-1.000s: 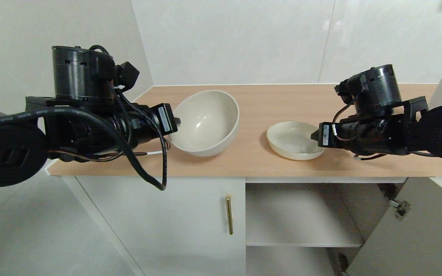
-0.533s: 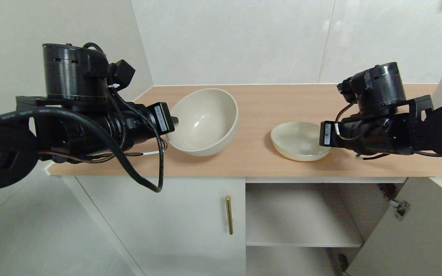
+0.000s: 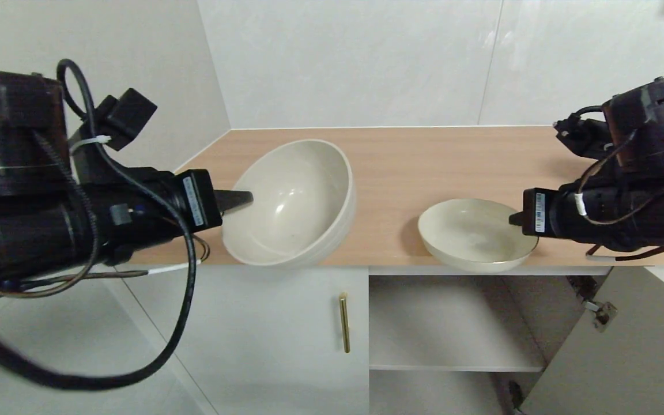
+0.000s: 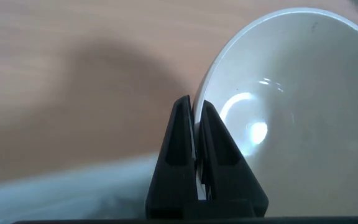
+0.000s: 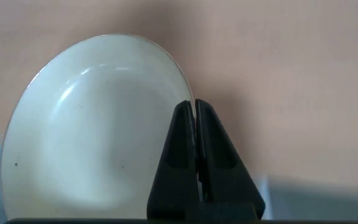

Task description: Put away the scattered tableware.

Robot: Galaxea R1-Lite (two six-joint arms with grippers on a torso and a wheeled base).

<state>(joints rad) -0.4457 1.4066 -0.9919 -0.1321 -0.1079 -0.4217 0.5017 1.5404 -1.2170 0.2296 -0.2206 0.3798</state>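
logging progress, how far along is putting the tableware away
Done: nothing stored; neither dish is in the open cabinet. In hand: the left end effector is shut on the rim of the large bowl, the right end effector on the rim of the shallow bowl, both at the front edge of the counter. Left: probably placing both on its shelf below.

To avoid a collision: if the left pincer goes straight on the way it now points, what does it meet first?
The left pincer, shut on the rim of the large bowl, carries it along. That line leads toward the shallow dish in the right pincer, probably met first; depth is unclear.
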